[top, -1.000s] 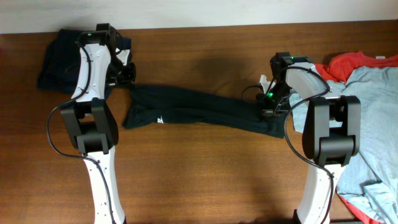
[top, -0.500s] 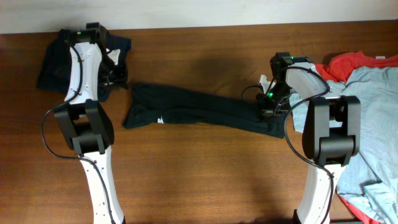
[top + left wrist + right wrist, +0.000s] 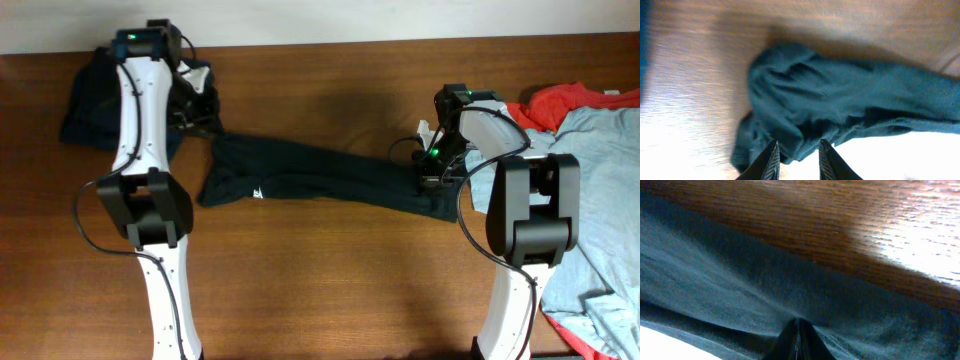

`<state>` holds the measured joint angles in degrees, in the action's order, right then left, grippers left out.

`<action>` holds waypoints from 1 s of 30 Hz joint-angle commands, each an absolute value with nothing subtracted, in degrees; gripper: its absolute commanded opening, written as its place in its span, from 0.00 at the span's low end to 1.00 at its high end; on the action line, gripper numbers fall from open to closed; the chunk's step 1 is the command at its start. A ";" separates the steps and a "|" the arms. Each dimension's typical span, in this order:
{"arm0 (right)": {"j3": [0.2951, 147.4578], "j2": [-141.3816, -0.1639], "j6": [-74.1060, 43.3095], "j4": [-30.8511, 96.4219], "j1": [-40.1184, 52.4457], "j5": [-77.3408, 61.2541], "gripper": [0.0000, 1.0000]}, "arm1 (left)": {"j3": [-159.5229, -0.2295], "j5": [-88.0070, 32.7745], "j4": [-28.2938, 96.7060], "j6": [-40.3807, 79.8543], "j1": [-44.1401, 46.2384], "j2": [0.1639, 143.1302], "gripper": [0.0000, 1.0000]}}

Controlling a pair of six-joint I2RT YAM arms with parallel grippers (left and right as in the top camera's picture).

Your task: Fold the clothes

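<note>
A black T-shirt (image 3: 320,178) lies pulled out long across the table, its small white label (image 3: 257,193) near the left end. My left gripper (image 3: 203,112) hovers just beyond that bunched left end (image 3: 790,95). In the left wrist view this gripper (image 3: 797,152) is open, with a gap between its fingers and no cloth in it. My right gripper (image 3: 432,176) is shut on the shirt's right end. The right wrist view shows its closed tips (image 3: 797,329) pinching the dark cloth (image 3: 730,280), which radiates in creases from them.
A dark navy shirt (image 3: 85,100) lies crumpled at the back left, partly under my left arm. A heap of light blue-grey cloth (image 3: 600,200) and red-orange cloth (image 3: 560,100) fills the right edge. Bare wood (image 3: 330,290) runs along the front.
My left gripper has opened and let go of the shirt's left end, and the arm has risen higher above the table. The right gripper and the shirt stay put.
</note>
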<state>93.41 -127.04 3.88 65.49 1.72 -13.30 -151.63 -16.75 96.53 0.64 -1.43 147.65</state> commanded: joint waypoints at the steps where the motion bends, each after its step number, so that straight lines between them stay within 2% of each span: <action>1: 92.03 -127.68 4.03 64.05 1.87 -12.93 0.10 | -148.35 -18.28 96.75 -0.51 0.01 148.35 0.26; 16: 92.03 -127.68 4.03 64.03 1.87 -12.93 0.10 | -136.22 -11.90 94.54 -1.08 1.08 148.40 0.25; 24: 92.03 -127.68 4.03 64.03 1.87 -12.91 0.10 | -134.50 3.33 95.64 5.89 0.64 148.40 0.13; 30: 92.03 -127.68 4.05 64.03 1.87 -12.91 0.09 | -136.97 4.10 95.57 6.90 -0.78 148.38 0.01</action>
